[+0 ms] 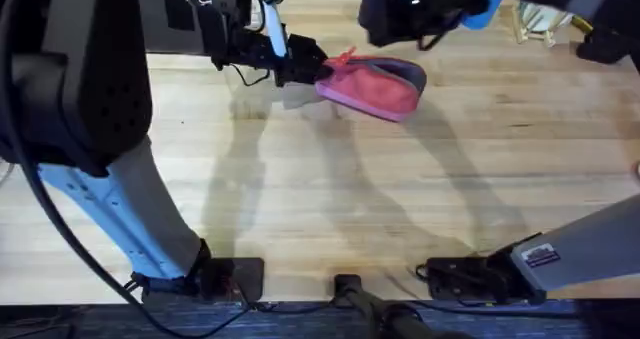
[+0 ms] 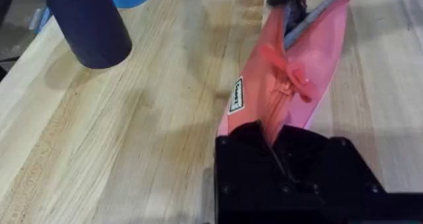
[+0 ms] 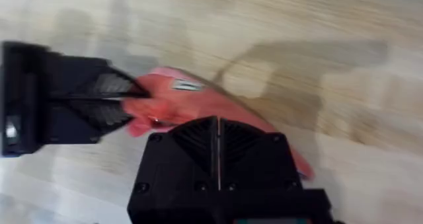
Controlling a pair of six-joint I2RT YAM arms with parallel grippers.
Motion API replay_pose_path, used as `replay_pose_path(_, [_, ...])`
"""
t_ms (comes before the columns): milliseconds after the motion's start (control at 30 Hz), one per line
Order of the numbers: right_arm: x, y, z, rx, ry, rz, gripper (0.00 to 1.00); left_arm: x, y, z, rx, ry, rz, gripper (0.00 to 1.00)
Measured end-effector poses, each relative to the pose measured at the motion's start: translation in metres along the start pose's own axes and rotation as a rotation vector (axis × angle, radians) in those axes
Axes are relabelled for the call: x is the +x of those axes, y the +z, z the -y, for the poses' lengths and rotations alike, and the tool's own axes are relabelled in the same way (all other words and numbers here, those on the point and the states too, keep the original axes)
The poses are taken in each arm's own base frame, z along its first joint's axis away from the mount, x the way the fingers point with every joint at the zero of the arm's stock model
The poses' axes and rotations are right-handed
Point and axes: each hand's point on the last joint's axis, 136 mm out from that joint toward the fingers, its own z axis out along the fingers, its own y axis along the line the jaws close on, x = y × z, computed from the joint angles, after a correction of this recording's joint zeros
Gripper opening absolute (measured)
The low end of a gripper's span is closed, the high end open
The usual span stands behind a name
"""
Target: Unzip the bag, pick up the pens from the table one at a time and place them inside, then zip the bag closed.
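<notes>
Here the bag (image 1: 375,87) lies on the counter (image 1: 400,199) toward its far side, pinched at one end. The left gripper (image 2: 274,141) has its jaws clamped on the bag's near end by the zipper. The right gripper (image 3: 218,128) has its jaws closed together above the pink fabric.

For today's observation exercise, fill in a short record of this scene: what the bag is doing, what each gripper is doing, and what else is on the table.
bag: pink pouch lying on the wooden table, far side
left gripper: shut on the pouch's end
right gripper: shut, over the pouch; what it holds is hidden
zipper: pink pull tab near the held end of the pouch
other items: dark blue cylinder standing beyond the pouch
</notes>
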Motion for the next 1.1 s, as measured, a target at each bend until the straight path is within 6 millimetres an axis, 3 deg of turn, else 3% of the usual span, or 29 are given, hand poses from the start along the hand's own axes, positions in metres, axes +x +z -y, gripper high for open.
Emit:
replay_pose_path(133, [0.006,-0.008,0.02,0.04,0.026,-0.028,0.033,0.0,0.0,0.0,0.0,0.0,0.0,0.043])
replay_pose_path(300, [0.008,-0.008,0.02,0.042,0.002,-0.033,0.031,0.0,0.0,0.0,0.0,0.0,0.0,0.043])
replay_pose_path(533, [0.009,-0.01,0.004,0.013,-0.032,-0.03,0.031,0.0,0.0,0.0,0.0,0.0,0.0,0.043])
replay_pose_path(733, [0.001,-0.039,-0.015,-0.021,-0.069,0.036,0.033,0.0,0.0,0.0,0.0,-0.001,0.0,0.043])
replay_pose_path(767, [0.0,-0.046,-0.018,-0.026,-0.071,0.049,0.093,0.0,0.0,0.0,0.0,0.0,0.0,0.043])
replay_pose_path(967, [-0.001,-0.076,-0.029,-0.048,-0.098,0.096,0.953,0.0,0.0,0.0,0.0,0.0,0.0,0.042])
replay_pose_path(1000, [-0.001,-0.084,-0.033,-0.055,-0.109,0.111,0.996,0.0,0.0,0.0,0.0,0.0,0.0,0.042])
replay_pose_path(1100, [-0.002,-0.089,-0.036,-0.062,-0.116,0.123,0.997,0.0,0.0,0.0,0.0,0.0,0.0,0.042])
